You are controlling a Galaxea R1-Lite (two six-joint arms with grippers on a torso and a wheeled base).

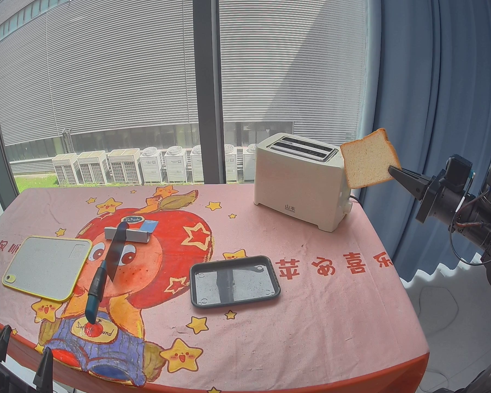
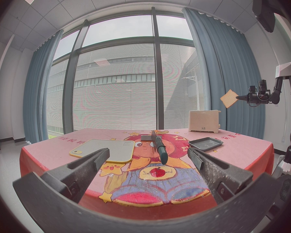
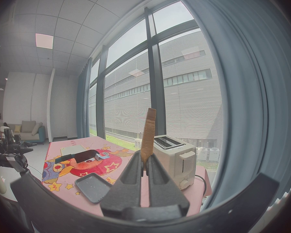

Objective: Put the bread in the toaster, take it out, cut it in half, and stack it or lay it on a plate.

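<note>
A slice of bread (image 1: 369, 158) hangs in the air just right of the white toaster (image 1: 300, 180), a little above its slots. My right gripper (image 1: 394, 170) is shut on the slice's lower right edge; the right wrist view shows the bread (image 3: 148, 134) edge-on, upright between the fingers, with the toaster (image 3: 174, 159) beyond. A dark plate (image 1: 234, 281) lies mid-table. The knife (image 1: 106, 271) rests with its blade on a small holder (image 1: 129, 232), beside a cutting board (image 1: 46, 267) at the left. My left gripper (image 2: 148, 157) stands open at the table's near left edge, holding nothing.
Blue curtains (image 1: 442, 83) hang right of the table, close behind the right arm. The toaster's cord (image 3: 202, 182) trails off its far side. A window post (image 1: 206, 77) stands behind the table. The pink cloth (image 1: 322, 323) between plate and front edge is bare.
</note>
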